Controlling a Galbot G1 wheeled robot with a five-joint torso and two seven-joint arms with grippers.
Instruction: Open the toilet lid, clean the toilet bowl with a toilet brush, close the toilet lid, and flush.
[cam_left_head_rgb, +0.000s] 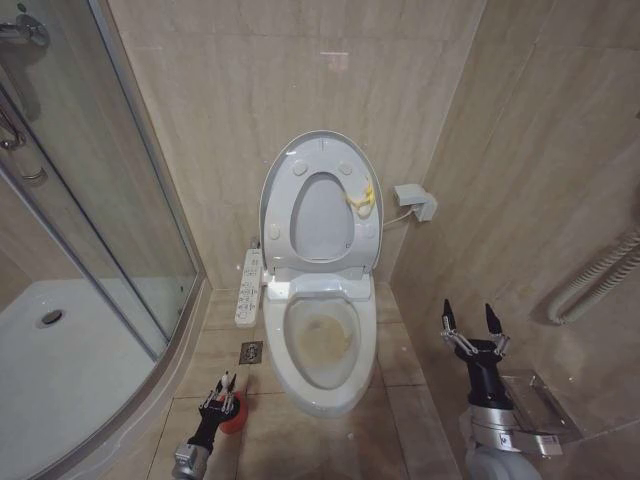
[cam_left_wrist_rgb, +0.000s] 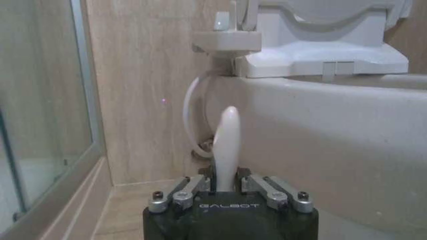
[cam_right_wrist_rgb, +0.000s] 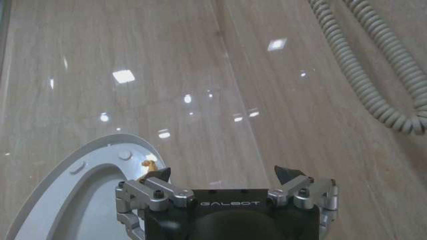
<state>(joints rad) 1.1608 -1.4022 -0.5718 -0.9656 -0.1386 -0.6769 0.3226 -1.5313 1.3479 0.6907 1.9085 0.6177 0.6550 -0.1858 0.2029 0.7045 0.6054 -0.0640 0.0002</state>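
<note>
My left end effector (cam_left_head_rgb: 224, 384) sits low by the floor, to the left of the stained white ceramic toilet bowl (cam_left_head_rgb: 322, 345), and it is closing around the slim white plastic handle of the toilet brush (cam_left_wrist_rgb: 228, 145). In my left wrist view that handle stands upright between my fingers, its rounded tip above them, with the outer wall of the bowl just beside it. The brush head is down in the small round red cup (cam_left_head_rgb: 233, 421) on the tiled floor.

I judge the brush to be light and stiff, but the glossy handle looks slippery, so a firm hold should keep it from twisting when the bristles drag against ceramic (a loose hold would let the head swing). The cup is light and may lift with the brush.

The large glossy white oval toilet lid (cam_left_head_rgb: 325, 150) already stands open against the wall, with the ring seat raised against it.

My right end effector (cam_left_head_rgb: 473, 327) waits to the right of the bowl, fingers spread wide, holding nothing.
</note>
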